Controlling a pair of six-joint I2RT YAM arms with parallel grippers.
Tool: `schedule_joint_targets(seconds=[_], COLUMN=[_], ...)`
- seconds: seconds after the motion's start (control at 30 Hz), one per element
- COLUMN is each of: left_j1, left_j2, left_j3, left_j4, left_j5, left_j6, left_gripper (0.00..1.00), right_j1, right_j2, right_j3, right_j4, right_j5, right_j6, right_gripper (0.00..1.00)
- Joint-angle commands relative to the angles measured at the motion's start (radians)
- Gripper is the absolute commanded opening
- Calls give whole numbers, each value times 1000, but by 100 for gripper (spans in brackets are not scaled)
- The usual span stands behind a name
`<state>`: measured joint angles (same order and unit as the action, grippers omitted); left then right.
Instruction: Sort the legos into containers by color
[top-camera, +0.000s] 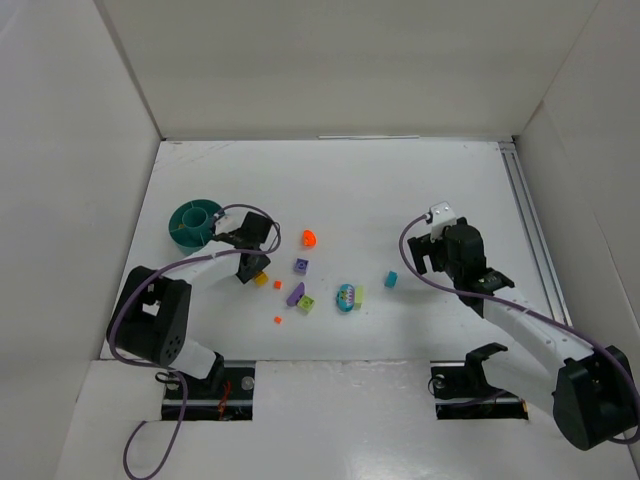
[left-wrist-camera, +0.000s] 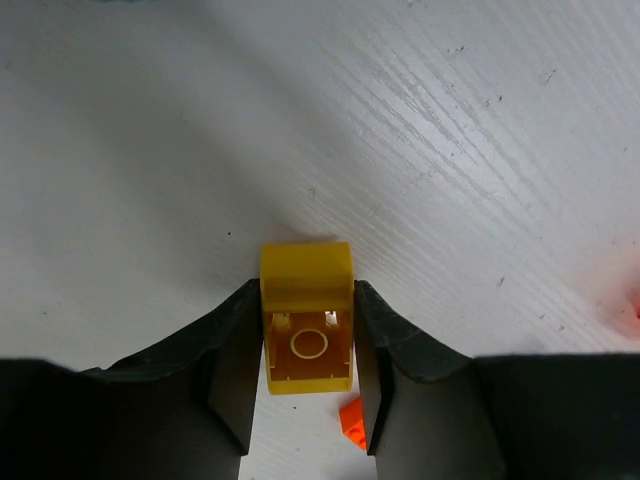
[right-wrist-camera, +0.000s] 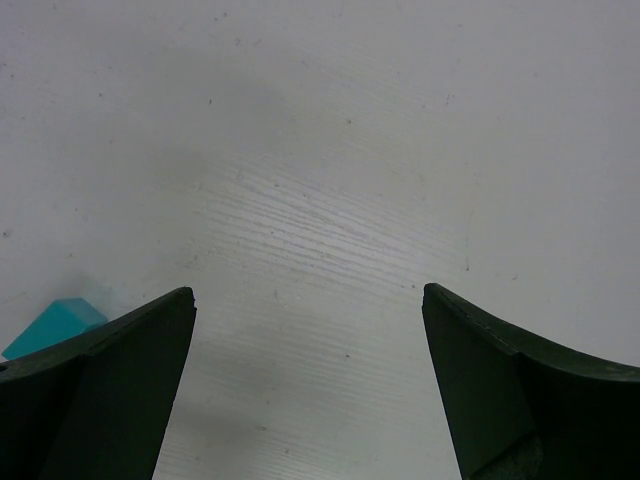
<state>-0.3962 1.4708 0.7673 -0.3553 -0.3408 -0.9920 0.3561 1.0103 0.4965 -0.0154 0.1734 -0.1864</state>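
left gripper (left-wrist-camera: 308, 340) clamped on yellow lego brick (left-wrist-camera: 306, 328), hollow underside facing camera. small orange piece (left-wrist-camera: 351, 419) on white bench (left-wrist-camera: 420, 150) just below.

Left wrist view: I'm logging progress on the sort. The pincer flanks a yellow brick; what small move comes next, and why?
Probably raise the left pincer straight up. Its fingers already press both sides of the small yellow plastic brick, and the teal round plastic tub sits close by in the top view.
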Motion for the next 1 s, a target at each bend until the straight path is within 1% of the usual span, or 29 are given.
schedule_joint_targets(seconds=[0.0, 0.1, 0.2, 0.33, 0.47, 0.57, 0.77, 0.83, 0.97], left_j1=[2, 2, 2, 31, 141, 317, 463, 511, 582], left_j2=[-21, -62, -111, -168, -201, -219, -219, -196, -132], left_j3=[7, 47, 90, 212, 283, 328, 395, 406, 431], left_j4=[-17, -45, -54, -76, -51, -21, 27, 36, 68], left_j5=[-26, -56, -95, -179, -191, -181, -201, -214, -214], left_j6=[3, 3, 35, 67, 150, 182, 251, 251, 260], left_gripper=[27, 22, 22, 22, 22, 22, 22, 23, 23], right_j1=[11, 11, 11, 11, 11, 11, 11, 11, 11], right_j2=[-12, -12, -21, -32, -32, -32, -22, -22, -22], right_j3=[43, 34, 34, 34, 34, 34, 34, 45, 45], right_j4=[40, 40, 40, 40, 40, 40, 19, 0, 0], right_j5=[18, 28, 28, 46, 55, 78, 135, 147, 147], right_j6=[16, 16, 16, 16, 7, 7, -2, -2, -2], right_gripper=[100, 100, 100, 100, 100, 100, 100, 100, 100])
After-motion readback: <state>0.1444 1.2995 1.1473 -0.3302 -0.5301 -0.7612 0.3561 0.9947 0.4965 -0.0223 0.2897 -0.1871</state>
